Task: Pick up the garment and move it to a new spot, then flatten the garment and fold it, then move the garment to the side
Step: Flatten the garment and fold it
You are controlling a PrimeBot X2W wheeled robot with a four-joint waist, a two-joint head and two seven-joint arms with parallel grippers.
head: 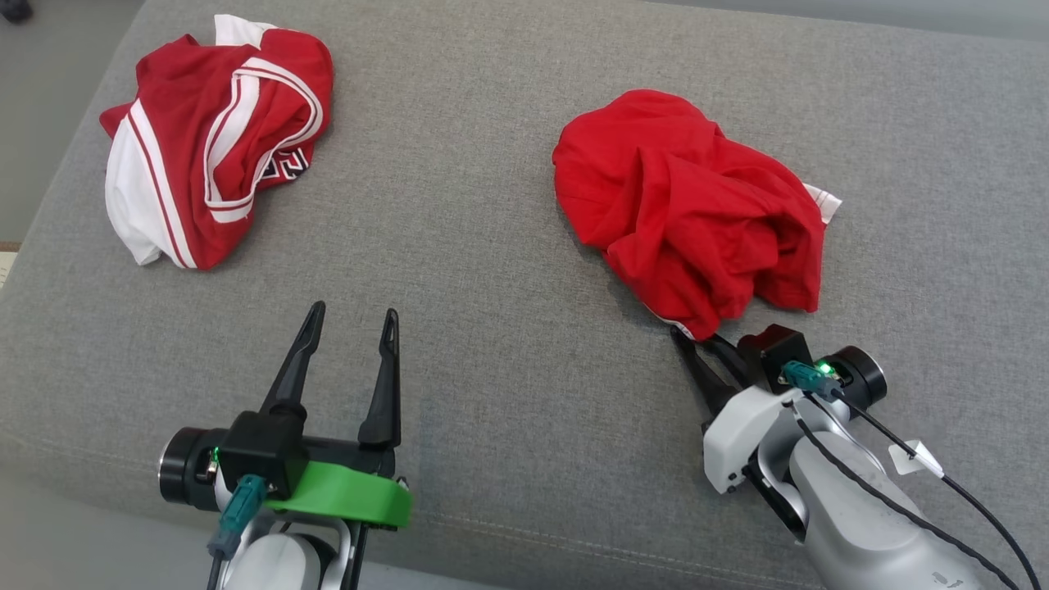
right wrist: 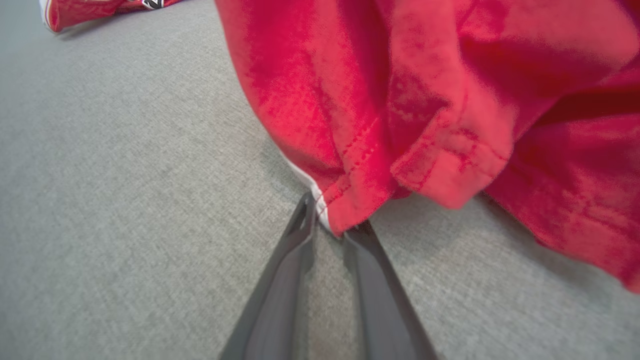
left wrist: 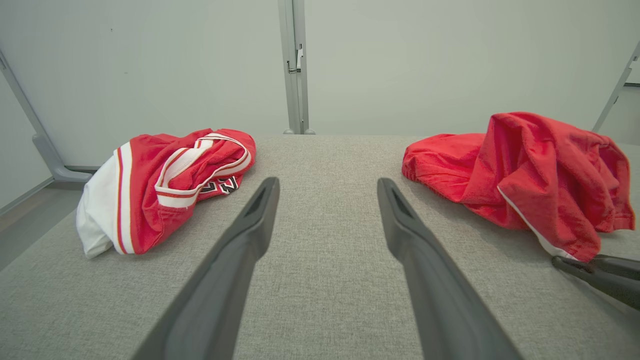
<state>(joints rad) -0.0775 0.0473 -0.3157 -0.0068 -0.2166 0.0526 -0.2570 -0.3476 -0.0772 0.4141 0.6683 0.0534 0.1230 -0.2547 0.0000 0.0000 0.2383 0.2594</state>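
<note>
**Right gripper pinching the red garment's near corner**

Closest to the robot, the left gripper is hovering over the front of the grey cushion. Its two dark fingers are spread wide and are gripping nothing.

To its right, the right gripper is reaching forward and low. Its fingers are drawn close together on the near corner of the garment. From the right wrist view, a stitched hem with a white edge is sitting between the tips, which are clamping it against the cushion.

Just beyond that gripper, the garment is lying in a crumpled red heap on the right half of the cushion. A white tag is poking out from its far right side.

Bare grey fabric is stretching between the garment and the left side. There, well apart from it, a red and white jersey is bunched up near the far left corner, with part of a black and white print showing at its edge. It is lying clear of both grippers.

Farthest back, in the left wrist view, a pale wall is rising behind the cushion, with a grey post standing against it.
</note>
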